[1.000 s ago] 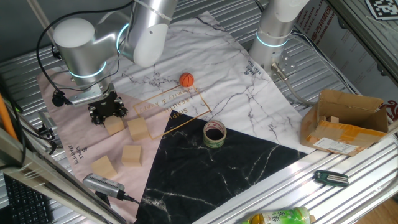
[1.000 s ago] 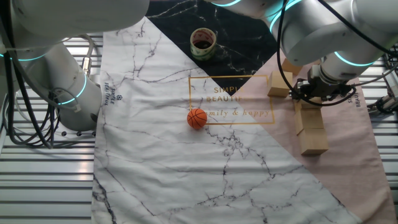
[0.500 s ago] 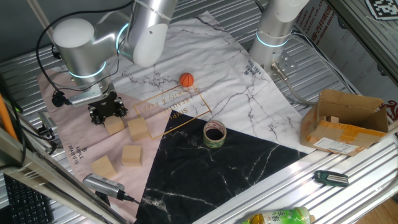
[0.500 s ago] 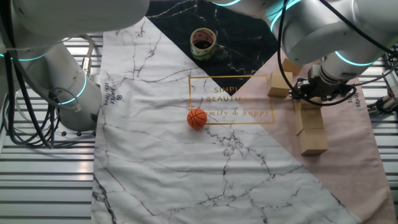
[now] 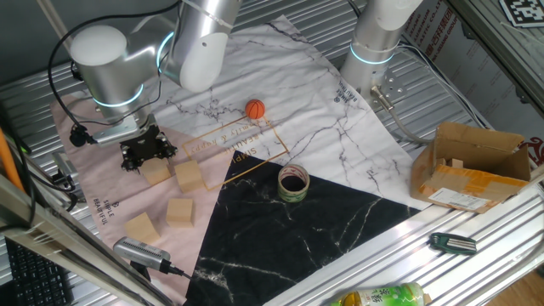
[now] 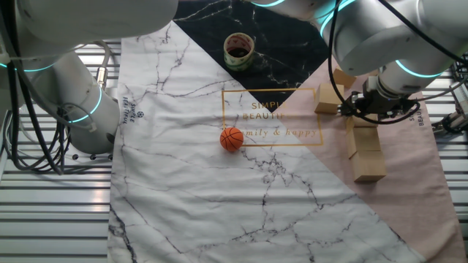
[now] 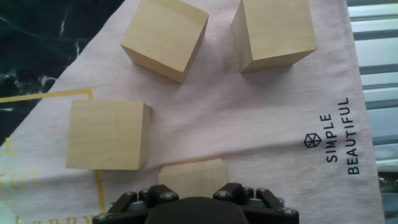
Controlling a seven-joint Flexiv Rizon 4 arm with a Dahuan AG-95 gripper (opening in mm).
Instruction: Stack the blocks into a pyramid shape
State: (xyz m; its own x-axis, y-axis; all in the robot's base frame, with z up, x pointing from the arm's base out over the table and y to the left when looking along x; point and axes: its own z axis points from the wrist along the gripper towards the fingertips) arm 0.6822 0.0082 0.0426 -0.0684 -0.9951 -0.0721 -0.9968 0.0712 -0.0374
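On the pink cloth (image 7: 261, 124) at the 9 o'clock side of the tabletop in one fixed view, the pincer (image 5: 146, 153) is hanging low right over the nearest block (image 5: 156, 172). It is probably opening to let go of that cube as a building piece. In the hand view this block (image 7: 193, 176) is sitting at 6 o'clock, half hidden under the pincer's body. The fingers themselves are out of sight, so I cannot tell whether they are spread, narrowed or still pinching the wood.

A second block (image 7: 107, 134) is lying at 9 o'clock, just beside the first but apart from it. Two more are resting at 11 o'clock (image 7: 165, 38) and 1 o'clock (image 7: 273, 32). These three are lying loose and separate on the cloth, each turned at its own angle, but a pyramid row of three touching cubes appears laid already. I am seeing two more cubes, in line with the one under the pincer.
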